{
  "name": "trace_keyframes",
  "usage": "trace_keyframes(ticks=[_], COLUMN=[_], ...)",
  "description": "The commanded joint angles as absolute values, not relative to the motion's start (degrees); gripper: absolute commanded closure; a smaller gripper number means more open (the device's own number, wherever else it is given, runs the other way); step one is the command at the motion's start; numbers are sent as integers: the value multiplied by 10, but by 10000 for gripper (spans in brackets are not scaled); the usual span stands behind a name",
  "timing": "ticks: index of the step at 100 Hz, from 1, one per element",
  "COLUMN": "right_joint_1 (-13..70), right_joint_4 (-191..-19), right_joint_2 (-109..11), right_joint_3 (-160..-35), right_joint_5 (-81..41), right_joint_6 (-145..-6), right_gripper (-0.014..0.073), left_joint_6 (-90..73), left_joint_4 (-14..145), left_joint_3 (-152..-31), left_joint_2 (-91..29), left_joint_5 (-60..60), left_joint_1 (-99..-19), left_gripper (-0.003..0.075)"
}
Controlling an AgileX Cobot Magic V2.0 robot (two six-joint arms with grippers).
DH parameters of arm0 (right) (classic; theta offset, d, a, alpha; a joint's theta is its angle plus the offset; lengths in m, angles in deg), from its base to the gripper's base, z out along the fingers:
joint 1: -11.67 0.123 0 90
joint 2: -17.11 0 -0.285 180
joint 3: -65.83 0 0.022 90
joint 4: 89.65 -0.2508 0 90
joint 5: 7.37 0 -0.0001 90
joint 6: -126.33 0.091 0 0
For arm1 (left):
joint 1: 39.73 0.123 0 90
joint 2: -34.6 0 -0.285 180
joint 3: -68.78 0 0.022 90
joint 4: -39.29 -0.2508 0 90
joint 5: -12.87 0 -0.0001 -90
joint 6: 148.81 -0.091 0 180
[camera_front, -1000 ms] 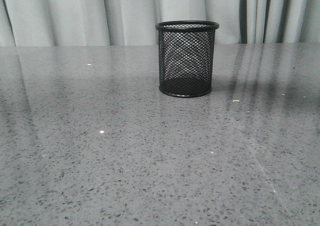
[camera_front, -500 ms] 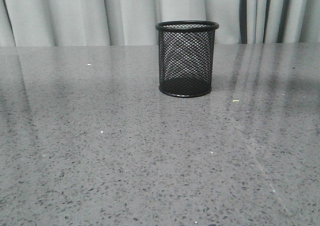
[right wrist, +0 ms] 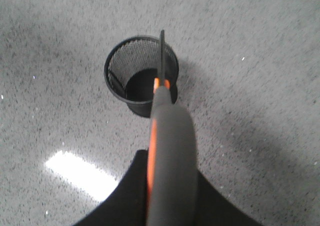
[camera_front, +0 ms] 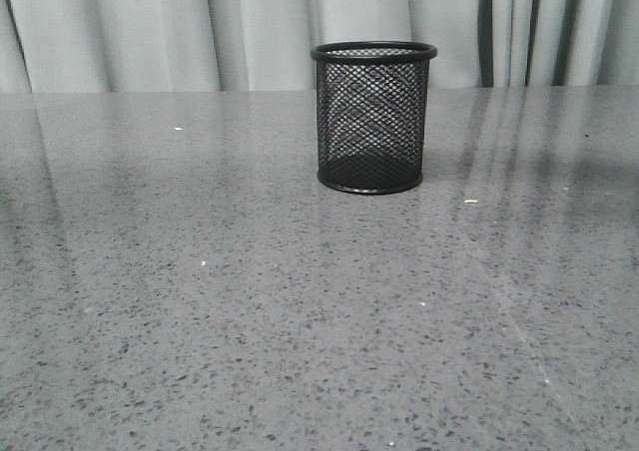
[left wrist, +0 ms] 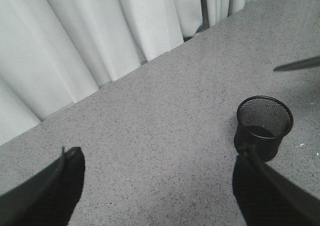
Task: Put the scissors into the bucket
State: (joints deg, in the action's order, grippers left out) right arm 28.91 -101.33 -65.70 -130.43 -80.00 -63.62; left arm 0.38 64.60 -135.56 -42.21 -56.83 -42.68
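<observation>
While above bucket (right wrist: 141,76), right gripper (right wrist: 170,196) clamps scissors (right wrist: 167,136).

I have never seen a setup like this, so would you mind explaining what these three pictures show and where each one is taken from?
This is a robot with two arms, each ending in a gripper. One picture looks forward over a grey speckled table toward a pale curtain; there you see only a small black wire-mesh bucket, standing upright and empty. The other two come from cameras on the wrists. In the left wrist view, the left gripper is open and holds nothing, its dark fingers spread wide above the table. In the right wrist view, the right gripper holds a pair of scissors by their dark grey, orange-lined handles, blades pointing toward the bucket's mouth, not yet inside.
</observation>
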Motion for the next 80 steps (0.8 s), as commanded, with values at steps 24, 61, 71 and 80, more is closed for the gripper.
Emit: trace_keyframes(ticks=[24, 61, 71, 80], right_joint_1=[310, 318, 318, 318], right_joint_4=[-1024, -1027, -1027, -1027], right_joint_2=[-649, -696, -707, -716], right_joint_3=[-1290, -1290, -1290, -1290], right_joint_5=[-817, -817, -817, -817], right_joint_6=[-636, -636, -636, -636], right_gripper=[637, 637, 637, 637], left_joint_6=[11, 11, 11, 11], left_joint_4=[670, 680, 680, 680], left_joint_3=[-1372, -1372, -1372, -1372], left_joint_2=[-413, -415, -415, -415], left_joint_5=[-534, -534, -534, -531], left_joint_1=[-426, -426, -426, -426], left_gripper=[155, 155, 155, 155])
